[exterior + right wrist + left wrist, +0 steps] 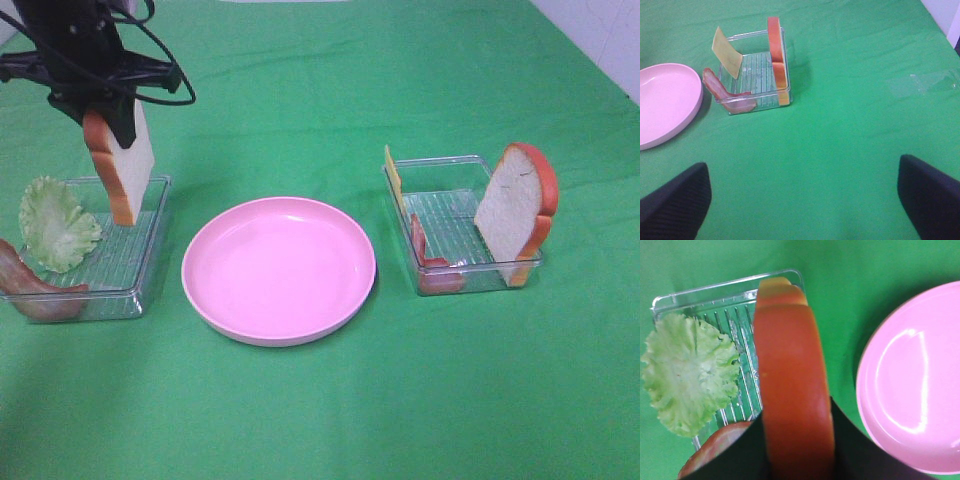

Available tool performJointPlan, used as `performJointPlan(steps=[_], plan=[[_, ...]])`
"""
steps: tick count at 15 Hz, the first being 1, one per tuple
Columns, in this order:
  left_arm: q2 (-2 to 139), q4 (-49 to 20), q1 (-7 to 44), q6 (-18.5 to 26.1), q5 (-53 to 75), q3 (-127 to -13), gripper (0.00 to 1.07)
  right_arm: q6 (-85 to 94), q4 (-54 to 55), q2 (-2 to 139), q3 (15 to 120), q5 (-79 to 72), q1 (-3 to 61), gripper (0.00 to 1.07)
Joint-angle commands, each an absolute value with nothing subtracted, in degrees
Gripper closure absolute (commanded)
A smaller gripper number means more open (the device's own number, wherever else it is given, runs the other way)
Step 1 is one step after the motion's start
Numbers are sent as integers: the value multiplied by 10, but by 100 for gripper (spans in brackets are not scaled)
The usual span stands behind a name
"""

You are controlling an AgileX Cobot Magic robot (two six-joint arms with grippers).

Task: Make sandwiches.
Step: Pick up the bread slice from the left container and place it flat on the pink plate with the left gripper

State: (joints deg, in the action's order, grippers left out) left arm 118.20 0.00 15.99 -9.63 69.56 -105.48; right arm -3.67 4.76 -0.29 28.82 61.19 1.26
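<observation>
Sandwiches are not being stacked yet: the pink plate (278, 268) is lying bare on the green tabletop (320, 420).

Nearest, left of the plate, a bacon strip (30, 290) is hanging over the front corner of the left tray (120, 300). Right of the plate, a second bacon strip (432, 262) is leaning inside the right tray (480, 280).

Further back, left of the plate, the lettuce leaf (58, 222) is resting on the tray's edge. Just beside it, the left jaws (112, 112) are gripping a bread slice (122, 170) by its upper part, so it is hanging upright over that tray. I cannot tell whether its lower edge is touching the tray.

Right of the plate, a second bread slice (515, 212) and, behind it, a cheese slice (394, 175) are standing against the tray walls. The right jaws (802, 200) are standing wide open and holding nothing, well right of the plate.

I am judging these risks:
- The grip is taking only the slice's upper part, so the slice may be slipping or swinging while travelling to the plate.
- If it is carried too low, its lower edge may be catching the tray wall and dragging the light tray.
- If it is released upright, it may be landing on its edge and toppling off the plate's rim.
</observation>
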Motion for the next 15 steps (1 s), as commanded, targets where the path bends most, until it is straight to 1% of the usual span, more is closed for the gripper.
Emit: performJointPlan(steps=[1,2,3,4,6,7,8,11,13,15], plan=[[1133,-40,162,-103,736,-1057,107,-27,49,-11,288,604,11,11],[1119,-73,162,-100,736,-1055,107,-27,49,-11,288,604,11,11],[1112,-92,162,-97,736,-1055,107,-27,49,-11,288,604,11,11],[1105,-129,162,-87,736,-1055,107,-27,49,-11,288,604,11,11],[1105,-195,162,-51,729,-1046,107,-27,49,-11,288,604,11,11],[1106,-265,167,-20,678,-989,107,-27,49,-11,288,604,11,11],[1109,-297,167,0,650,-953,107,-27,49,-11,288,604,11,11],[1151,-350,175,36,629,-912,107,-27,49,-11,288,604,11,11],[1183,-376,195,49,612,-912,107,-27,49,-11,288,604,11,11],[1207,-386,213,52,591,-913,107,-27,49,-11,288,604,11,11]])
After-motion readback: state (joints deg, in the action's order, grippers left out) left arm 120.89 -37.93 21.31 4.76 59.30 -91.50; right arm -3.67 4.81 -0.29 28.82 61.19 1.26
